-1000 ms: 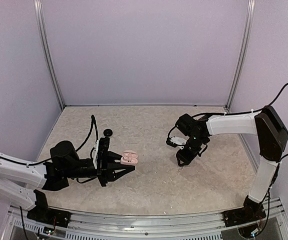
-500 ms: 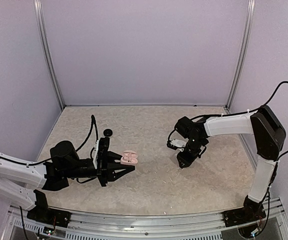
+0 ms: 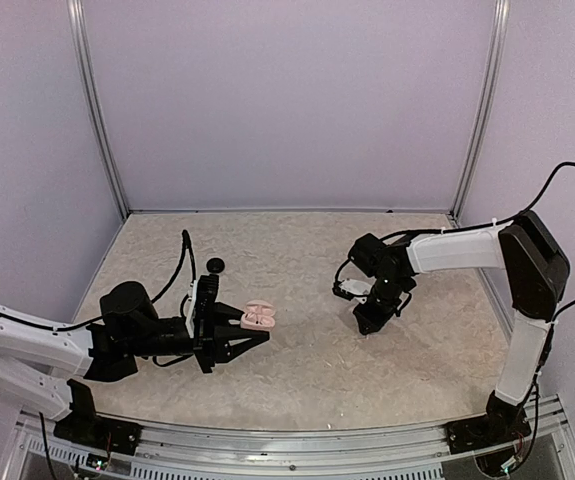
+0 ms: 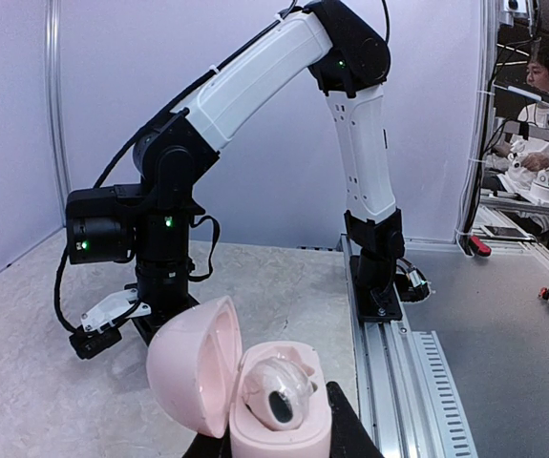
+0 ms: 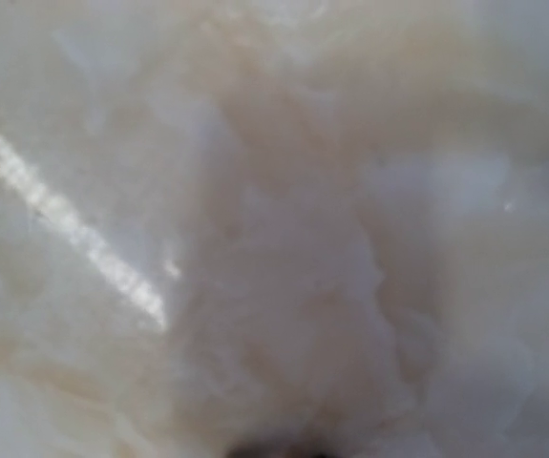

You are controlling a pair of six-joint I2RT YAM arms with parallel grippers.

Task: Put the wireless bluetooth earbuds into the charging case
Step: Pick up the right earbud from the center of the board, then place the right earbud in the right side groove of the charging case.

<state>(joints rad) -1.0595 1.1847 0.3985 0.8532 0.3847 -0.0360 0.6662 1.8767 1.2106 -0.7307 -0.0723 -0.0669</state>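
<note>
Pale lilac walls [image 3: 287, 100] close the room on three sides, and the beige marbled surface [image 3: 307, 380] fills the floor of it. In the top view, your right arm [image 3: 457, 250] reaches in to 3 o'clock of the surface centre, and the right tool [image 3: 370, 320] points straight down at the surface, clenched. Its own camera shows only blurred marble very near, so you cannot tell if an earbud is between the fingers.

The left tool [image 3: 252, 327], just at 9 o'clock of the centre, is grasping the pink charging case [image 4: 255, 391] from the left, with the lid [image 4: 193, 363] swung open to the back. One pale earbud [image 4: 279, 386] already sits in a pocket of it.

An earbud is, I judge, very light, hard and glossy, so it slips easily. Take it across the body, not by the stem tip, and press gently.

A small black round piece [image 3: 214, 265] lies at 10 o'clock, well apart. Between the two tools nothing stands in the way.
</note>
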